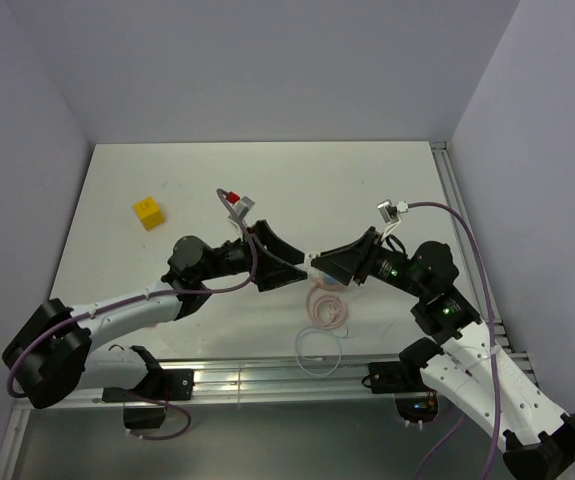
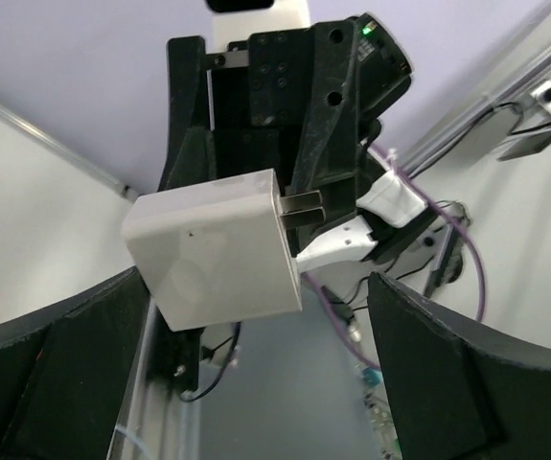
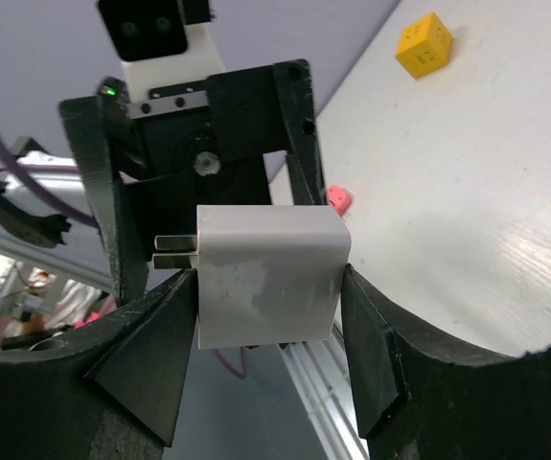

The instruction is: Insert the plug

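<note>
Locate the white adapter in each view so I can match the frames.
Top external: adapter near centre, a tiny white spot.
Left wrist: adapter left of centre, large, prongs pointing right.
Right wrist: adapter at centre, pinched by the right gripper, prongs pointing left.
Landmark: yellow cube, upper left in top external, top right in right wrist; not in left wrist.

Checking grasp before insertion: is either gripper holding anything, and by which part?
Right gripper clamps the white adapter block across its pronged face and the opposite face; left gripper is open, holding nothing.
</note>
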